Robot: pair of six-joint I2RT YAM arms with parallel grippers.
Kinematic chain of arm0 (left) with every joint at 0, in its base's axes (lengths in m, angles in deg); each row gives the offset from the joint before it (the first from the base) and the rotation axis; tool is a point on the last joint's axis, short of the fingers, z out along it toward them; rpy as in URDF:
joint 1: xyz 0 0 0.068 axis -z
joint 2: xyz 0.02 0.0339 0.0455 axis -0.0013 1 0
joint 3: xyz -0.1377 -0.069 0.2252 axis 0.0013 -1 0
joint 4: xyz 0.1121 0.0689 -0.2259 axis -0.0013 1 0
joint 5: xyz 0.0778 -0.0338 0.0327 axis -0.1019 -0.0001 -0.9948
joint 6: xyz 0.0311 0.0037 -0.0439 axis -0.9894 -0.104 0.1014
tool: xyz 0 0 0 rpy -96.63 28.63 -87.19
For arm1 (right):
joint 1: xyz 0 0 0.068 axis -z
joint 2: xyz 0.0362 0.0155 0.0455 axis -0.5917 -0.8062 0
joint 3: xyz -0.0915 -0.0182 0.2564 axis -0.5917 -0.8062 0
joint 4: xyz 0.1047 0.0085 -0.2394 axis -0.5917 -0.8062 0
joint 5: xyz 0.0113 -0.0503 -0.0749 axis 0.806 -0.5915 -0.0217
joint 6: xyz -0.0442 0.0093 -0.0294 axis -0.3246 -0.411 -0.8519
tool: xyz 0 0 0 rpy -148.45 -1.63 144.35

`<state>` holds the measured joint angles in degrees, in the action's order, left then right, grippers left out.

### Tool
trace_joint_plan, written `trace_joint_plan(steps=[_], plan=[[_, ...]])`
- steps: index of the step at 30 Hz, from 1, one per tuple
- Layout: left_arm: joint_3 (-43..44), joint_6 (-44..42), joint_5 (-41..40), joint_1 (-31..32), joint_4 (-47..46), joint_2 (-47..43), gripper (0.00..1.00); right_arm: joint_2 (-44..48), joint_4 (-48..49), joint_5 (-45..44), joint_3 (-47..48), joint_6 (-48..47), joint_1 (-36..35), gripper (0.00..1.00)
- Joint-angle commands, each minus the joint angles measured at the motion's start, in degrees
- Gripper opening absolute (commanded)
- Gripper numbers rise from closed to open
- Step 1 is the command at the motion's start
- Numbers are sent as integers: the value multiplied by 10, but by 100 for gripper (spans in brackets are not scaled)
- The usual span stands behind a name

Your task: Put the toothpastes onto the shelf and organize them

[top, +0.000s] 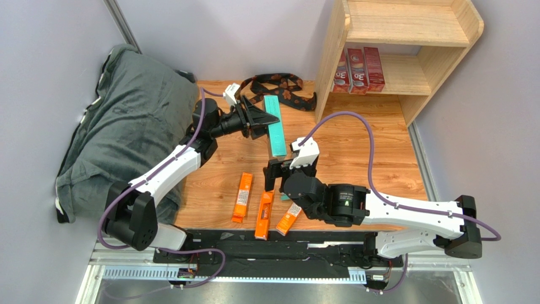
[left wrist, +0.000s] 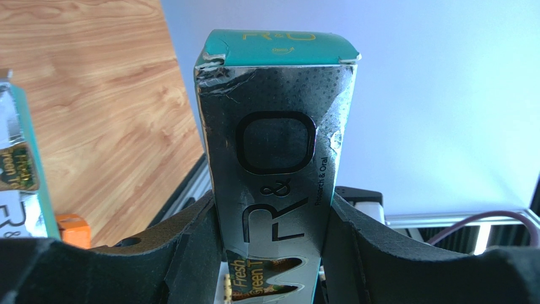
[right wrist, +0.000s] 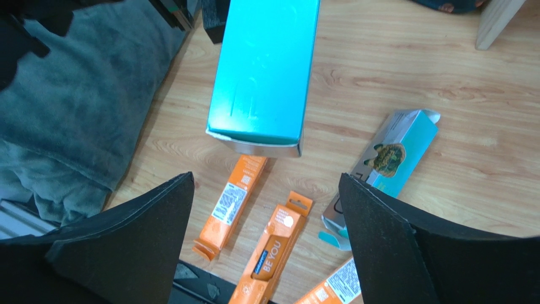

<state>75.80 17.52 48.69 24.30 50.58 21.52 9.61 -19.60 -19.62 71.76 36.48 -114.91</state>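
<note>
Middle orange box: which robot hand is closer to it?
Right. The right gripper stands open just past the middle orange box, toward the shelf. The left gripper is much farther back, holding the teal toothpaste box.

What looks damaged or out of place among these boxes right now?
The teal toothpaste box held in the left gripper is battered: the left wrist view shows its far end creased and torn at a corner. A second box, in the right wrist view, lies at an angle with an end flap seemingly sticking out.
</note>
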Motion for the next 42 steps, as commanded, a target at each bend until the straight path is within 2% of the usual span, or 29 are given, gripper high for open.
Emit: trace_joint_plan(steps=[1, 6, 11, 13, 20, 22, 23, 32, 34, 38, 42], plan=[[-8, 61, 26, -3, -95, -18, 60, 8, 84, -59, -1, -25, -1, 88], [-19, 69, 33, -3, -110, -17, 60, 15, 120, -79, -15, -38, -1, 77], [-33, 82, 34, -3, -133, -17, 60, -5, 136, -93, -10, -45, -1, 71], [-34, 84, 35, -3, -136, -16, 59, -10, 137, -96, -7, -41, 0, 65], [-37, 87, 39, -3, -142, -16, 59, -35, 158, -94, 3, -43, 6, 61], [-39, 89, 39, -3, -145, -16, 59, -42, 158, -98, 5, -40, 6, 49], [-40, 89, 41, -3, -146, -17, 59, -43, 158, -101, 5, -37, 7, 35], [-47, 86, 46, -3, -148, -17, 60, -25, 159, -131, -9, -9, 8, 32], [-46, 73, 45, -3, -138, -18, 63, -21, 158, -131, -14, -6, 9, 31], [-20, 16, 56, -3, -75, -25, 82, -6, 153, -131, -18, -1, 10, 26], [17, -69, 41, -2, 53, -52, 88, 14, 148, -119, -30, 12, 20, 25]])
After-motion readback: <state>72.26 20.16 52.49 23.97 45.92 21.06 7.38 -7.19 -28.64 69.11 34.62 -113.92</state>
